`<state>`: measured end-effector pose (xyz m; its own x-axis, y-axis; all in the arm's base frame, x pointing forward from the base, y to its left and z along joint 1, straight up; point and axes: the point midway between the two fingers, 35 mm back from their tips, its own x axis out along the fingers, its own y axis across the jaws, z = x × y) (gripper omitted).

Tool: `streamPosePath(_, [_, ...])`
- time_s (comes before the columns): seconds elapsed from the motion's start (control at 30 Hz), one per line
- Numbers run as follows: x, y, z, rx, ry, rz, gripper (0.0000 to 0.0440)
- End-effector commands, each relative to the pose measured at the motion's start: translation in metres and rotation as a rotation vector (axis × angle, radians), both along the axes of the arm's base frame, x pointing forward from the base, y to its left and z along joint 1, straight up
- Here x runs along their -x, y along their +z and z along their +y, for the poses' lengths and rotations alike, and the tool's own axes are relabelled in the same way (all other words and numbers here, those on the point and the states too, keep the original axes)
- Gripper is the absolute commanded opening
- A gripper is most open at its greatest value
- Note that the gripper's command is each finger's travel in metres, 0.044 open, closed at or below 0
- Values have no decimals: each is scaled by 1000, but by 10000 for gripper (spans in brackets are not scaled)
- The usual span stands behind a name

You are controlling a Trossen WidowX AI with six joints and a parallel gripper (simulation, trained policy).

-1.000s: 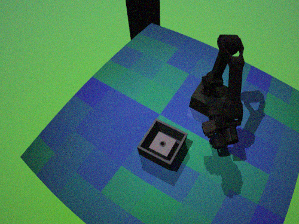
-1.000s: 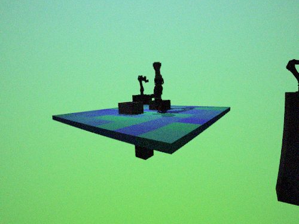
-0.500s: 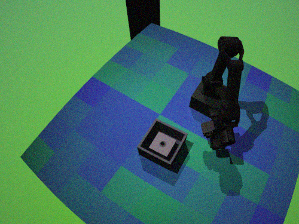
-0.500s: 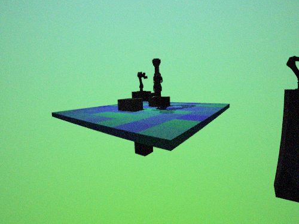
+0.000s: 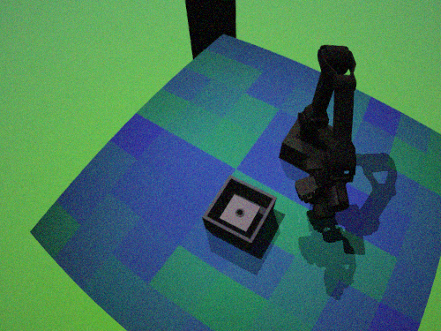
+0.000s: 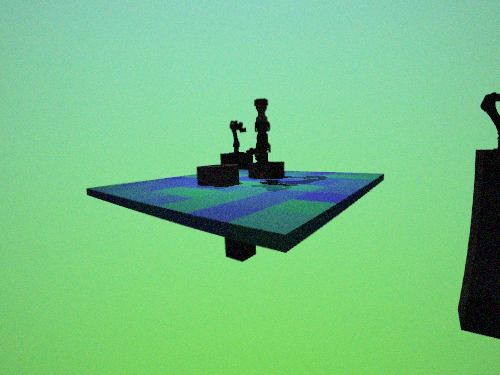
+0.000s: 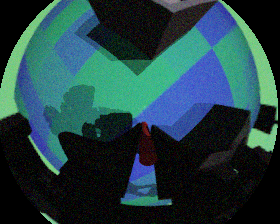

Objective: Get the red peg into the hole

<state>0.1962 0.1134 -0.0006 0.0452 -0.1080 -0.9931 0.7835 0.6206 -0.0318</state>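
The red peg (image 7: pixel 147 152) is between the dark fingers of my gripper (image 7: pixel 146 127) in the wrist view; its tip shows bright red and the fingers cover its sides. The gripper is shut on it, low over the table. I cannot make out the peg in either the top or the exterior view. The open box (image 5: pixel 231 233) (image 6: pixel 218 176) (image 7: pixel 132 22) stands apart from the gripper, to its left in the top view. A pale plate (image 5: pixel 229 216) with a dark, empty hole (image 5: pixel 240 212) lies at its bottom. Whether the peg touches the table is not clear.
The patchwork table (image 5: pixel 176 190) (image 6: pixel 280 217) carries the box and a dark base block (image 5: pixel 293 149) (image 6: pixel 275 170) under the arm. A black pillar (image 5: pixel 212 13) stands behind the table. Another dark pillar (image 6: pixel 481 250) is at the right in the exterior view. Shadows spread beside the gripper.
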Motion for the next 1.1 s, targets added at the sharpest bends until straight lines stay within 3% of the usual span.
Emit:
streamPosePath(0.0, [-9, 15, -3, 13, 34, -37, 0])
streamPosePath(0.67, [-70, 93, -34, 83, 88, -177, 0])
streamPosePath(1.07, [-100, 107, -78, 93, 8, -192, 0])
